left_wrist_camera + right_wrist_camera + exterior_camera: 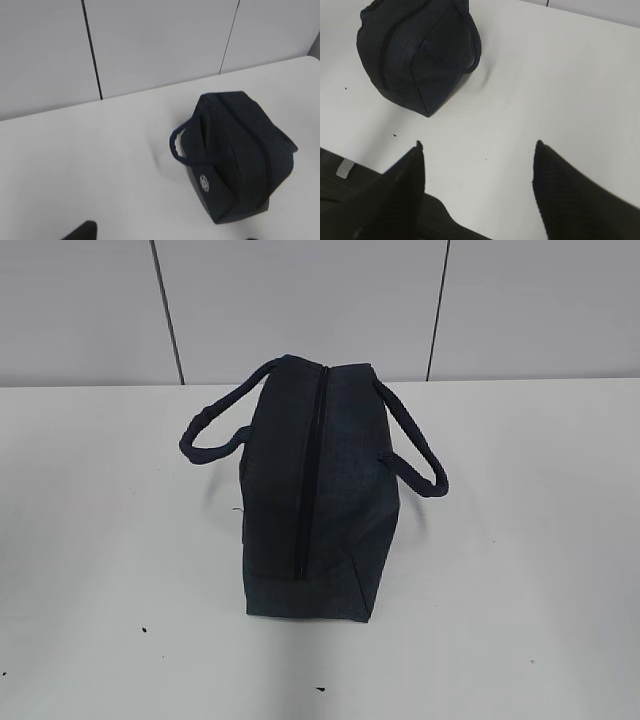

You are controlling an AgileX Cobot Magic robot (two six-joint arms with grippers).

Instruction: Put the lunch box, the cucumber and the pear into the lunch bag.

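One lunch bag point(315, 490) zipped shut mid-surface; right gripper point(477, 172) wide open, empty, at 5 o'clock; left gripper open too.

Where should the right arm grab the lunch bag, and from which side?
Take the lunch bag by its right handle, coming from the right. That padded loop droops outward, clear of the body, so the open right tool could probably close around it.

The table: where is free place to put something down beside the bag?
The table is bare right of the lunch bag, past its right handle, and left past its left handle. The front edge is free too. Only the strip behind the bag, toward the wall, is narrow.
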